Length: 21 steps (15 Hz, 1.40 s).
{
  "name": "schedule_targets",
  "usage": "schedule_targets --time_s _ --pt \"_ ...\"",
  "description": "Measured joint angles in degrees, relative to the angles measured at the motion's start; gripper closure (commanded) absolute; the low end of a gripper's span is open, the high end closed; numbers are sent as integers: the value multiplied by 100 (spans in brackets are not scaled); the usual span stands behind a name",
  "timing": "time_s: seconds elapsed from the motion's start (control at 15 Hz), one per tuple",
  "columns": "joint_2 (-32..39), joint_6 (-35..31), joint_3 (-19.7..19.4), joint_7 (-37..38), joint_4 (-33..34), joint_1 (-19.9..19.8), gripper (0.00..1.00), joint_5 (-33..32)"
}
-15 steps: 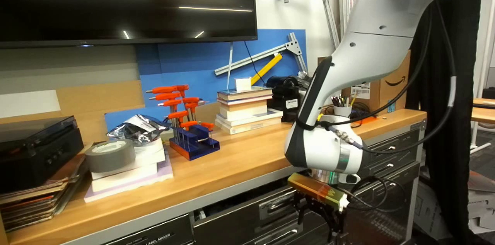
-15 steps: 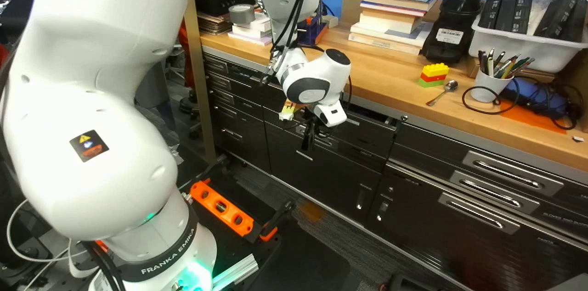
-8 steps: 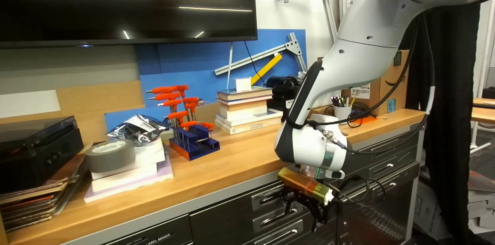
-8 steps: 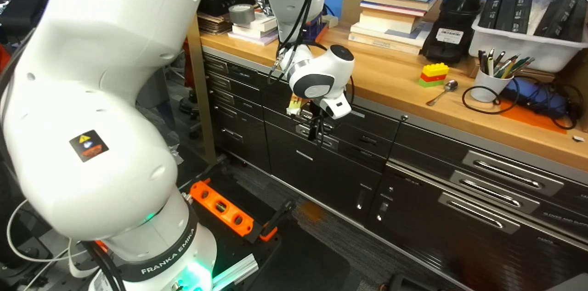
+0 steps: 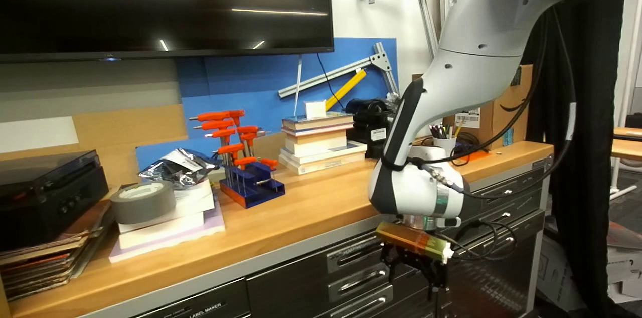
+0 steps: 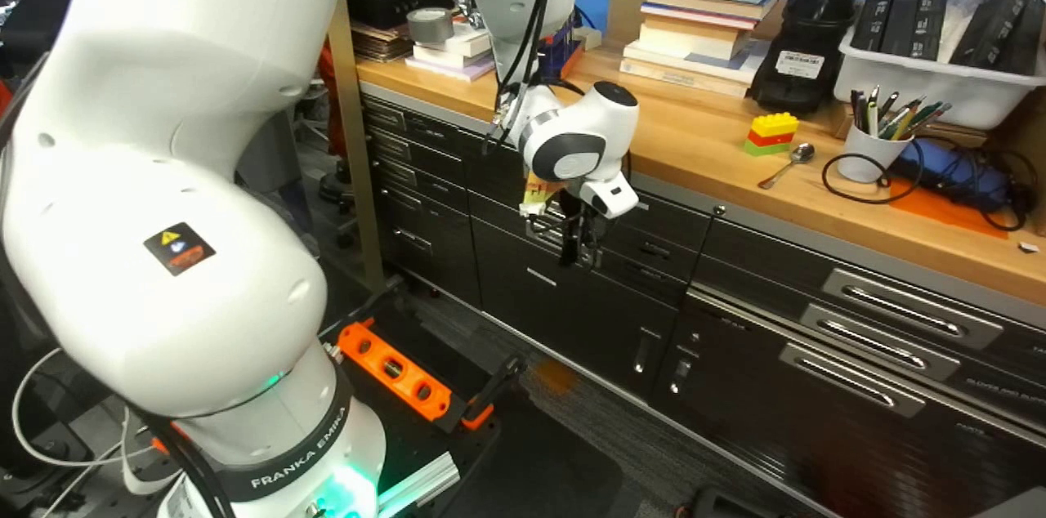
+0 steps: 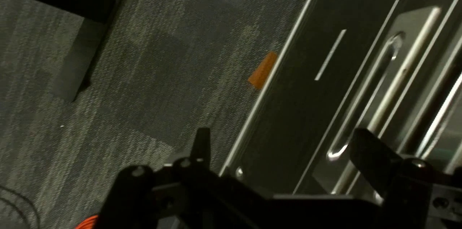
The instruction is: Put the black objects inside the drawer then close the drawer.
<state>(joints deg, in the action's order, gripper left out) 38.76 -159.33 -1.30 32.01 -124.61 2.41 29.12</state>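
Observation:
The drawer [image 5: 308, 268], a wide dark metal front with a bar handle [image 5: 355, 257], sits flush under the worktop, fully closed. Part of its front [image 6: 674, 222] also shows beside the arm in an exterior view, while the inside is hidden. Of the black objects some can be seen; they are in a white bin on the worktop. My gripper [image 5: 414, 285] hangs fingers-down in front of the drawer stack, below worktop height, and shows as well in an exterior view [image 6: 578, 256]. In the wrist view the gripper [image 7: 282, 133] has widely spread fingers with nothing between them, and drawer fronts lie beyond.
Above the drawers runs the wooden worktop [image 6: 695, 134]. It carries a book stack [image 6: 695, 36], a hex key stand [image 5: 253, 182], a toy brick block [image 6: 771, 134] and a pen cup [image 6: 870, 154]. An orange level [image 6: 377, 358] lies by the robot's base. Loose cables hang near the wrist.
A second ago the drawer stood partly pulled out; half a second ago it was flush. The gripper moved in toward the cabinet, then backed off again. Its fingers stayed spread.

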Motion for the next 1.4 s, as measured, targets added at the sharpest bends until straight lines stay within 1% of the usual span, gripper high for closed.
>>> schedule_targets --time_s 0.13,0.27,0.4,0.53,0.73,0.87,1.13,1.4 --pt "-283 314 -484 210 -376 236 0 -403" --pt "-664 663 -849 302 -787 391 0 -891" --pt "-1148 1018 -1078 303 -1173 473 0 -1468" --pt "-1735 1292 -1189 298 -1532 518 0 -2079" --pt "-2671 1725 -1153 162 -1947 517 0 -2882" --pt "-3310 2128 -1030 -83 -2132 484 0 -3246" --pt "-4577 3067 -583 -901 -2310 267 0 -3438" --pt "-5862 4299 -188 -1565 -2296 112 0 -3441"
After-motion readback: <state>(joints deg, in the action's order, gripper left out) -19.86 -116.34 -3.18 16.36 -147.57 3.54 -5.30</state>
